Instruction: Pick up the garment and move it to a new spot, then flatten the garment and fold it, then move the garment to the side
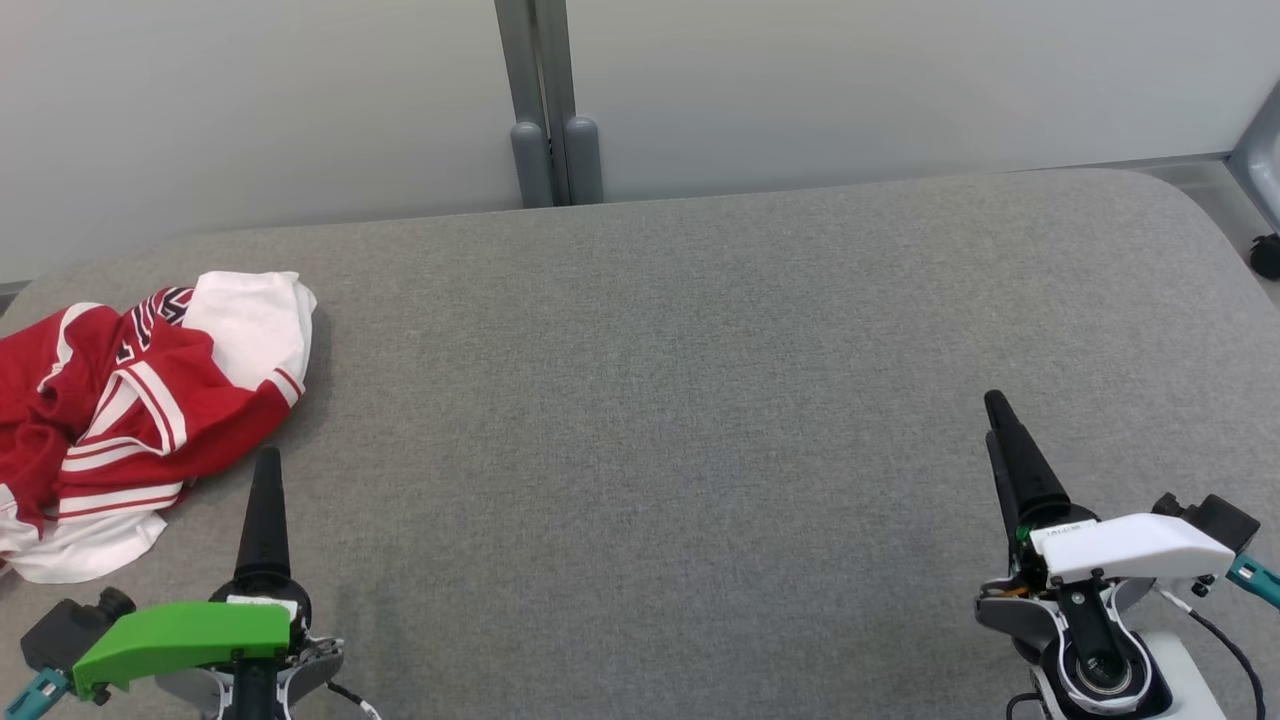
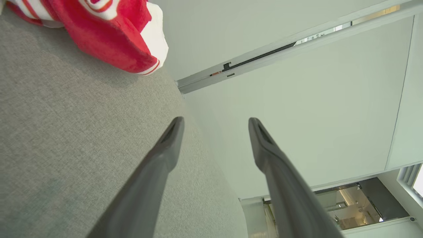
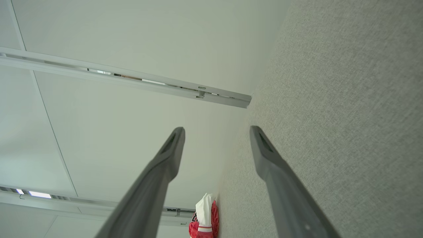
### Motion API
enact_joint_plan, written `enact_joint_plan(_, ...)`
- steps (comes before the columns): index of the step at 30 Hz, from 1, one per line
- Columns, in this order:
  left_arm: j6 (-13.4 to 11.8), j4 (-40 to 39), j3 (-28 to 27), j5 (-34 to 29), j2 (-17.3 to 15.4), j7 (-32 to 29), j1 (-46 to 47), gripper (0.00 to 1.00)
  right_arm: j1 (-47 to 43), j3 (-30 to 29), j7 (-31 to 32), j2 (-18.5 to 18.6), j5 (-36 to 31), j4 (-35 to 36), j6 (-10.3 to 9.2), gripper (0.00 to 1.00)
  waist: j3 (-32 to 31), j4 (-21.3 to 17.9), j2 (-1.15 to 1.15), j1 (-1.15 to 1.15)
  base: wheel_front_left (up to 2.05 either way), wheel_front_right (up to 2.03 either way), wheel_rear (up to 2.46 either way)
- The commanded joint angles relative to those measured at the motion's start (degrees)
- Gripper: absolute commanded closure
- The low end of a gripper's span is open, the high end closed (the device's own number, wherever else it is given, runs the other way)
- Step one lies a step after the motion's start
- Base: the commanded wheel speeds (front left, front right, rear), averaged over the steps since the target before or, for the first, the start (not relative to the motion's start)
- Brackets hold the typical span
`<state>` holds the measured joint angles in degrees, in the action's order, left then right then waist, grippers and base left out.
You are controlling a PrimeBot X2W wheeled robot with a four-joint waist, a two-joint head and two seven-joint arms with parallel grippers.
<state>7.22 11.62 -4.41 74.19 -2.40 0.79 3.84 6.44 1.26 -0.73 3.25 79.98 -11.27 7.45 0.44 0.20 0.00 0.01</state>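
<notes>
One garment (image 1: 130,400), red and white; one grey counter (image 1: 700,350); two sets of jaws, left and right, four dark fingers (image 2: 158,165) in all; one green cover (image 1: 185,640), one white cover (image 1: 1135,548); two grey posts (image 1: 530,165) at the wall.

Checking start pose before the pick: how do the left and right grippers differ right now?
Colour: the left gripper carries a green cover, the right gripper a white cover.
Position: the left gripper sits just beside the crumpled red-and-white jersey, apart from it; the right gripper is far across the grey padded table from it.
Shared: both open, empty, fingers pointing away from the robot.
</notes>
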Motion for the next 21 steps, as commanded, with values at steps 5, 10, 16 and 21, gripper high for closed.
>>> enact_joint_plan(5,-0.3,-2.1,1.1,-9.6,-0.4,1.6,0.4,0.0,2.1,1.3,-1.6,0.6,-6.2,1.9,0.02,0.0,0.2,0.0,0.0,-0.01,0.0,0.0,0.0)
enact_joint_plan(10,-2.1,-3.0,1.8,-17.3,-0.4,2.6,0.1,0.0,2.4,2.6,-2.6,0.8,-11.4,2.0,0.03,0.0,0.2,0.0,0.0,-0.01,0.0,0.0,0.0)
enact_joint_plan(16,-3.6,-3.4,3.1,-24.9,-0.4,3.7,-0.1,0.0,2.8,3.7,-3.7,1.1,-17.5,1.9,0.03,0.0,0.2,0.0,0.0,-0.01,0.0,0.0,0.0)
enact_joint_plan(21,-4.5,-3.2,4.0,-29.3,-0.4,4.7,-0.3,0.0,2.9,4.3,-4.7,1.3,-24.5,0.9,0.03,0.0,0.2,0.0,0.0,-0.01,0.0,0.0,0.0)
